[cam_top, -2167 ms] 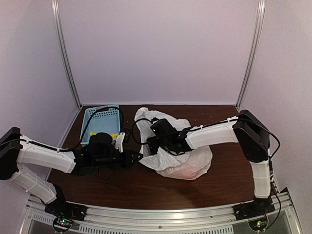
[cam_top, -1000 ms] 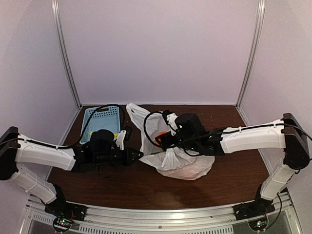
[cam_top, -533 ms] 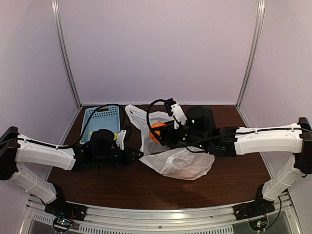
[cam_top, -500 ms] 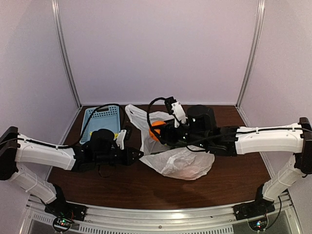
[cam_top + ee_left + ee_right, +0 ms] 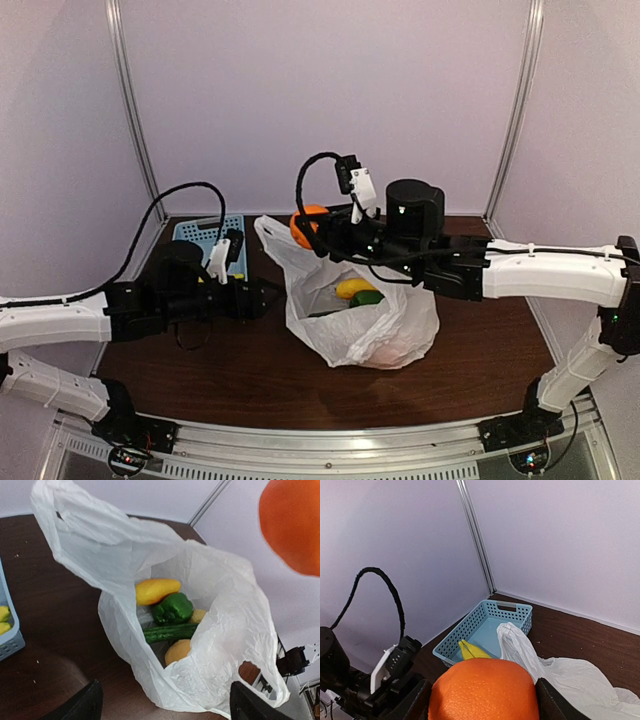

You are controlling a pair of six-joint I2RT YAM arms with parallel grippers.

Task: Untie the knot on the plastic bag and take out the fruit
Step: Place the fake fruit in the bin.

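fingers (image 5: 554,706) on the right arm squeeze the orange (image 5: 484,690), up above the open bag (image 5: 400,320) on the desk (image 5: 250,370). left fingers (image 5: 89,706) are spread wide. best to carry it slowly to the blue basket (image 5: 485,625) and let go low.

We see a dark brown wooden table (image 5: 480,365) boxed in by plain pale lilac walls (image 5: 320,100) on the far, left and right sides. Two slim metal posts (image 5: 134,110) stand in the far corners. A silver metal rail (image 5: 330,440) runs along the table's near edge, and the light is soft and even
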